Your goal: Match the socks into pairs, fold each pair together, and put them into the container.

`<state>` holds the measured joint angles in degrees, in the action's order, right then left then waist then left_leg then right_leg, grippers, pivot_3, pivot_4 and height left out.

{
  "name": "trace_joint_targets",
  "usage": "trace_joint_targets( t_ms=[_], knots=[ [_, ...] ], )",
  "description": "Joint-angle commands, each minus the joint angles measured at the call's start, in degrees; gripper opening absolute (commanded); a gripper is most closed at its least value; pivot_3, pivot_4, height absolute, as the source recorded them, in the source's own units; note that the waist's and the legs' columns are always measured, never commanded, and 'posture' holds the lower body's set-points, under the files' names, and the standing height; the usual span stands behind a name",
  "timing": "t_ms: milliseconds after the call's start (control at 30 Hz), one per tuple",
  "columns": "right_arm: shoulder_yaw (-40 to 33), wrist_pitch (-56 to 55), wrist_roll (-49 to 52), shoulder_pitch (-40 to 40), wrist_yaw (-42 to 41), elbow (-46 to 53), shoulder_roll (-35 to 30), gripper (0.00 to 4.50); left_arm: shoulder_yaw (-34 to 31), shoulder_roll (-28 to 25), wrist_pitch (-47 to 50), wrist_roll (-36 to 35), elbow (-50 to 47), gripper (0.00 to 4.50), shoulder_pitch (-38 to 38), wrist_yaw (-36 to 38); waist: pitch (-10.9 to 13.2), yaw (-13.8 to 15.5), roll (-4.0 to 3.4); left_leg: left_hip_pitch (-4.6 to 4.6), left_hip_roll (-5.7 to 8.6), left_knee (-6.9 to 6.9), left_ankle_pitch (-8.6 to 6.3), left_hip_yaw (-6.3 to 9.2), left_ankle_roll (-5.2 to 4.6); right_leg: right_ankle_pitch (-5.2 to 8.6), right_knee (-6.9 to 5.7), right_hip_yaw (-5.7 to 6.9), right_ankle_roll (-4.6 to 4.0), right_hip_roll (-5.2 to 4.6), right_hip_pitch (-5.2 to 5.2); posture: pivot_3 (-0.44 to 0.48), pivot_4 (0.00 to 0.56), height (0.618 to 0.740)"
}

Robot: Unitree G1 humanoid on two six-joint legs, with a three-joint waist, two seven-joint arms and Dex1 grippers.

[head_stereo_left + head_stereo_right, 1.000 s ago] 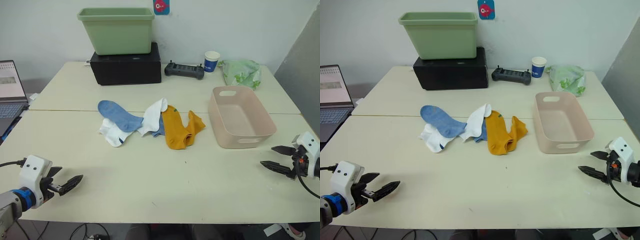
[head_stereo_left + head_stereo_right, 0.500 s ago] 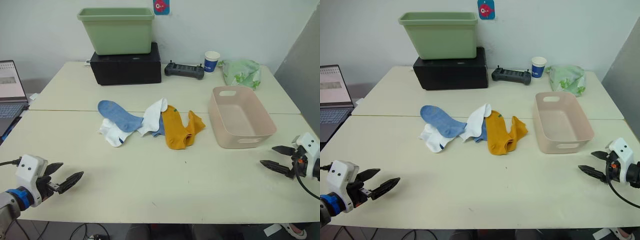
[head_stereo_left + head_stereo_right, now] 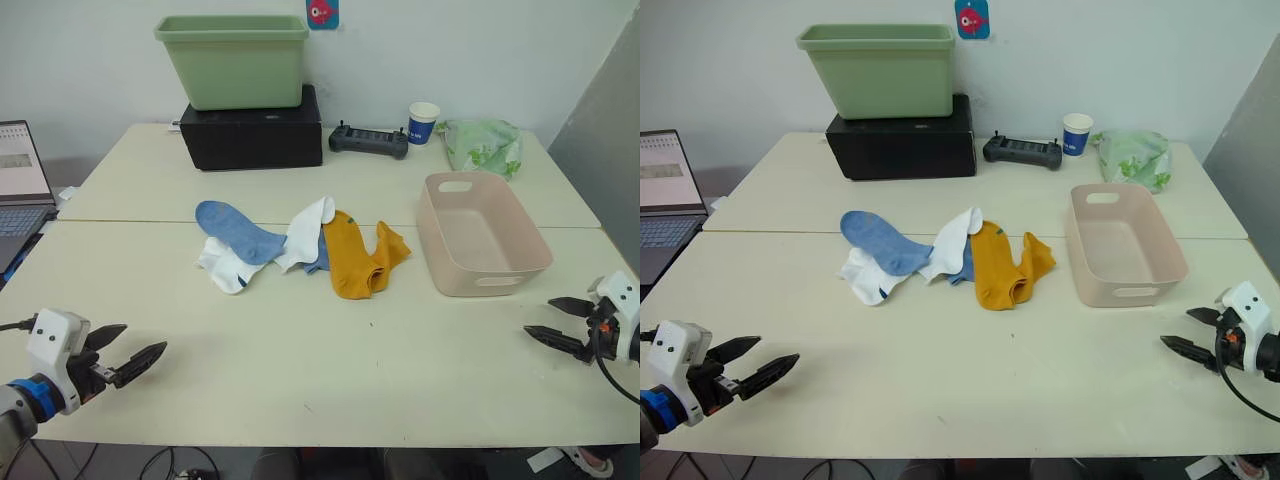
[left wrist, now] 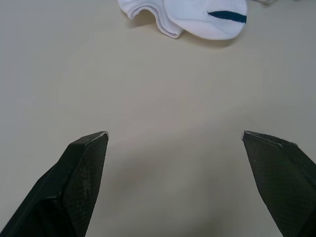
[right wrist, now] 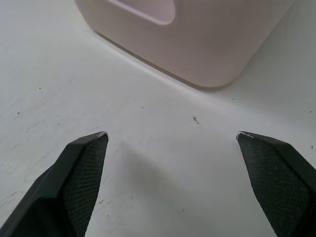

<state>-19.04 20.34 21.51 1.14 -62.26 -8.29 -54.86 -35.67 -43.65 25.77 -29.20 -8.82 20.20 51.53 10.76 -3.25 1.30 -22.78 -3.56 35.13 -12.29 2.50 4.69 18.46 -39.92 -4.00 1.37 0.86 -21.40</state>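
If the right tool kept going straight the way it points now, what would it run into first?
Probably the pink tub. The right tool is open, low over bare table, and aimed at the tub's near corner, below the handle slot. Nothing lies between them, though the depth is hard to judge.

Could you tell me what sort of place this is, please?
Probably an office or lab room: pale work tables against a white wall, an open laptop at one side, and a handheld controller beside a paper cup.

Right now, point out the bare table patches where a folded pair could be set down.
Bare table runs along the near edge, between the left gripper and the right gripper, in front of the socks. A narrower strip lies between the socks and the container. The back edge is crowded: green tub, black box, cup, green bag.
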Motion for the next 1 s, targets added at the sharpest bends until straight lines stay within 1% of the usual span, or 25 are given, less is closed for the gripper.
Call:
trace_joint_targets(
  t_ms=[33, 233, 400, 533, 633, 700, 767, 900, 933, 1000],
  knots=[
    [-2.03, -0.93, 0.9, 0.04, -0.07, 1.04, 0.05, 4.47, -0.62, 0.03, -0.44, -0.97, -2.16, 4.5, 0.05, 0.28, 0.0, 0.0, 0.0, 0.0, 0.0, 0.0, 0.0, 0.0, 0.0, 0.0, 0.0, 0.0, 0.0, 0.0, 0.0, 0.0, 0.15, 0.73],
    [-3.2, 1.65, 3.49, 3.6, -0.26, 7.99, 0.91, 4.47, 0.22, 0.88, -0.03, -1.06, -4.47, 4.5, -0.34, -0.37, 0.0, 0.04, 0.0, -0.01, 0.0, 0.0, 0.0, 0.01, 0.0, 0.0, 0.0, 0.01, 0.01, 0.0, 0.01, 0.0, 0.15, 0.73],
    [-3.83, 6.03, 7.73, 8.3, -0.54, 20.49, 1.11, 4.47, 1.72, 2.06, 0.62, -1.54, -6.4, 4.5, -0.2, -0.38, -0.01, 0.07, -0.01, 0.0, -0.01, 0.0, 0.0, 0.01, 0.0, -0.01, -0.01, 0.0, 0.02, 0.02, 0.01, 0.0, 0.15, 0.73],
    [-0.79, 8.54, 10.9, 10.23, 0.87, 32.59, 2.57, 4.47, 4.16, 2.36, 1.35, -2.2, -8.61, 4.5, -0.8, 0.25, -0.01, 0.1, -0.01, -0.01, -0.02, 0.0, 0.0, 0.04, 0.0, -0.01, -0.01, 0.01, 0.02, 0.02, 0.01, 0.0, 0.15, 0.73],
    [2.76, 10.03, 12.19, 8.43, 3.51, 38.41, 4.74, 4.47, 5.83, 2.43, 1.33, -2.85, -10.82, 4.5, -1.55, 0.4, -0.03, 0.09, 0.05, -0.01, -0.02, 0.01, 0.0, 0.04, 0.01, -0.03, -0.01, 0.01, 0.05, 0.02, 0.01, 0.0, 0.15, 0.73],
    [4.62, 10.47, 11.9, 7.1, 5.07, 40.01, 5.71, 4.47, 6.29, 2.37, 1.72, -3.46, -11.69, 4.5, -2.01, 0.28, -0.04, 0.16, 0.06, -0.02, -0.01, 0.03, 0.0, 0.03, 0.01, -0.04, 0.0, -0.01, 0.08, 0.01, 0.01, 0.0, 0.15, 0.73],
    [8.33, 10.27, 10.65, 4.11, 7.92, 41.32, 8.03, 4.47, 7.3, 1.87, 2.56, -4.52, -13.67, 4.5, -2.39, 0.77, -0.07, 0.17, 0.12, -0.02, 0.0, 0.03, 0.0, 0.02, 0.01, -0.05, 0.01, -0.01, 0.09, 0.0, 0.01, 0.0, 0.15, 0.73],
    [18.78, 13.93, 9.18, -4.07, 18.3, 40.06, 19.39, 4.47, 8.93, 0.04, 5.68, -10.34, -22.32, 4.5, -2.15, 3.87, -0.15, -0.04, 0.29, -0.02, -0.06, 0.03, 0.0, 0.04, 0.01, -0.06, -0.01, -0.01, 0.07, 0.05, -0.02, 0.0, 0.15, 0.73],
    [19.96, 14.48, 8.64, -5.18, 19.97, 39.34, 21.41, 4.47, 8.65, -0.19, 6.13, -11.73, -23.41, 4.5, -1.99, 4.48, -0.16, -0.05, 0.29, -0.03, -0.1, 0.02, 0.0, 0.08, 0.01, -0.06, -0.02, 0.0, 0.07, 0.08, -0.03, 0.0, 0.15, 0.73],
    [21.34, 15.65, 7.51, -6.48, 21.88, 38.67, 23.26, 4.47, 7.98, -0.38, 6.41, -13.25, -24.41, 4.5, -1.85, 4.8, -0.12, 0.04, 0.16, -0.06, -0.09, 0.01, 0.0, 0.09, 0.01, -0.05, -0.02, 0.0, 0.05, 0.08, -0.06, 0.0, 0.15, 0.73]
  ],
)
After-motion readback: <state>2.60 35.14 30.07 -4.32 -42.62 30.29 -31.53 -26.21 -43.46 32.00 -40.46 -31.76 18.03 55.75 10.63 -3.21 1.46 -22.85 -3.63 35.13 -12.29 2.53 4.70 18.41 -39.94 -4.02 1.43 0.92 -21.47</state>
